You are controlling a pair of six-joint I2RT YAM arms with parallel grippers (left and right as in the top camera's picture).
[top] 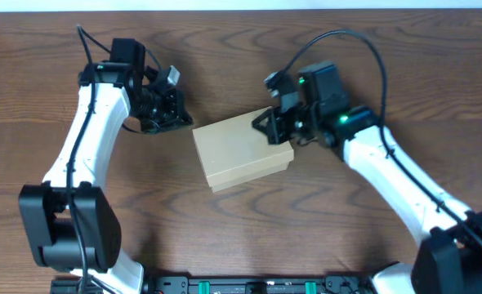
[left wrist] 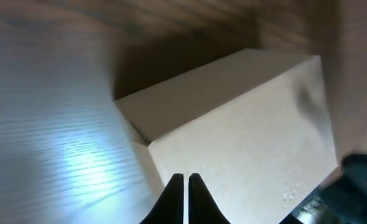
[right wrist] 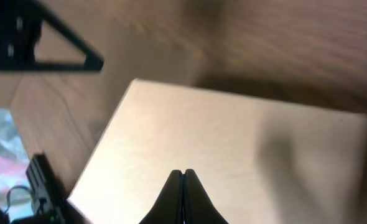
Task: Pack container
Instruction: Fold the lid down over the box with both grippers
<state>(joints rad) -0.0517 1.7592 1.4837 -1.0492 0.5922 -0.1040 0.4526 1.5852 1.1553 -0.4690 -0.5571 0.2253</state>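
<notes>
Overhead view: a dark wood-grain counter [top: 225, 49] fills the frame, with the white left arm [top: 82, 147] reaching up the left side and the right arm [top: 396, 175] coming in from the lower right. A tan cardboard box [top: 243, 151], lid shut, lies flat and slightly askew at the centre of the frame, between the two arms. The right pincer [top: 269, 127] sits over the box's upper right corner. The left pincer [top: 184, 119] sits just beside the box's upper left corner.

Left wrist view: the two dark fingers [left wrist: 171, 202] are pressed together at the bottom centre of the frame, with nothing between them. The box's pale top and one shaded side lie beyond them.

Right wrist view: the fingers [right wrist: 172, 198] are likewise closed tip to tip and hold nothing. They point at the box's flat top, which spans most of the frame. Whether either pincer touches the cardboard cannot be told.
</notes>
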